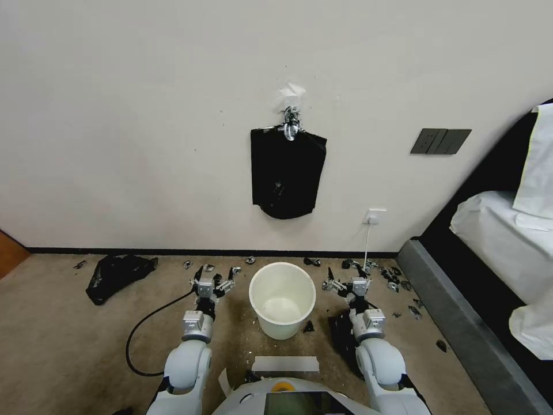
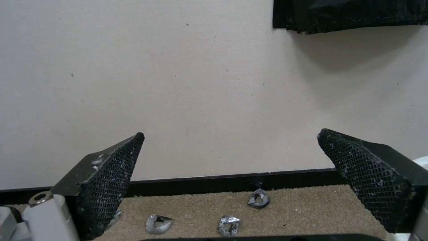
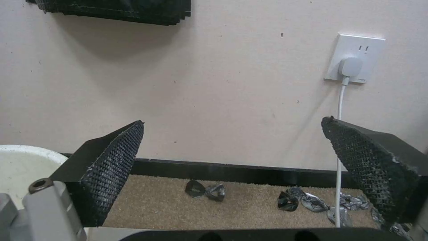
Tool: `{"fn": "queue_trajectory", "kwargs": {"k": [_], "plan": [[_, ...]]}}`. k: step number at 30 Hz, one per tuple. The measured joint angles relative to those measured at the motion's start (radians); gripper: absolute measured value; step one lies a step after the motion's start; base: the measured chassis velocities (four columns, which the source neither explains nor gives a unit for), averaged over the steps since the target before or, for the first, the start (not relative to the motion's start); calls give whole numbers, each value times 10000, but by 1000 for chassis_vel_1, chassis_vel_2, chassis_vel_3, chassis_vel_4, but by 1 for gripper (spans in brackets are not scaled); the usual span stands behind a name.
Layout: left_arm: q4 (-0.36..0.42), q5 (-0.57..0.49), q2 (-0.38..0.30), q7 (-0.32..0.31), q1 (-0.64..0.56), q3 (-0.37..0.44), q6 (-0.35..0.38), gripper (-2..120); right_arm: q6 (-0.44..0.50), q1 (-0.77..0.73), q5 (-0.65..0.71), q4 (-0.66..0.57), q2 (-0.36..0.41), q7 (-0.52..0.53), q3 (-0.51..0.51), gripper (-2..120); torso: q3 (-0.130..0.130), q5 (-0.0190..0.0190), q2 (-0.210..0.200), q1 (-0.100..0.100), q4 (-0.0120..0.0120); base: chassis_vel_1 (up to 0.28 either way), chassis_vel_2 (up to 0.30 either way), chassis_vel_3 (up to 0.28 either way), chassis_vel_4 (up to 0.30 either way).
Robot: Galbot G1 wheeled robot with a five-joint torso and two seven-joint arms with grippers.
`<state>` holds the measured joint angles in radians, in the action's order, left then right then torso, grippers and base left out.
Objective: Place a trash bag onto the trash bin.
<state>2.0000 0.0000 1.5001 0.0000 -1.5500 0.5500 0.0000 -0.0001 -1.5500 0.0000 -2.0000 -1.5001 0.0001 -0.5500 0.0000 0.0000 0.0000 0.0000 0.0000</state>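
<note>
The trash bin [image 1: 282, 300], a small round cream-white bucket, stands open and empty on the carpet close to the wall, between my two arms. Its rim also shows in the right wrist view [image 3: 22, 160]. The trash bag hangs on the wall above the bin. My left gripper [image 1: 214, 280] hovers just left of the bin, open and holding nothing; its mesh-padded fingers are spread wide toward the wall [image 2: 231, 134]. On the bin's right, my right gripper [image 1: 347, 281] is open and empty too, also facing the wall [image 3: 233, 121].
A flat black bundle [image 1: 287, 173] hangs from a silvery clip on the wall above the bin. Black plastic heaps lie at the left [image 1: 115, 271] and under my right arm [image 1: 344, 334]. Foil scraps [image 1: 391, 276] litter the baseboard. A bed [image 1: 495, 242] bounds the right side.
</note>
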Motion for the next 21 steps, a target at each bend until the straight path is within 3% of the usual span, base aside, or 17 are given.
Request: {"fn": "queue_trajectory", "kwargs": {"k": [21], "plan": [[0,0,0,0,0,0,0,100,0,-1,0,0,0,0,0,100,0,0,0,0,0,0,0,0,0]]}}
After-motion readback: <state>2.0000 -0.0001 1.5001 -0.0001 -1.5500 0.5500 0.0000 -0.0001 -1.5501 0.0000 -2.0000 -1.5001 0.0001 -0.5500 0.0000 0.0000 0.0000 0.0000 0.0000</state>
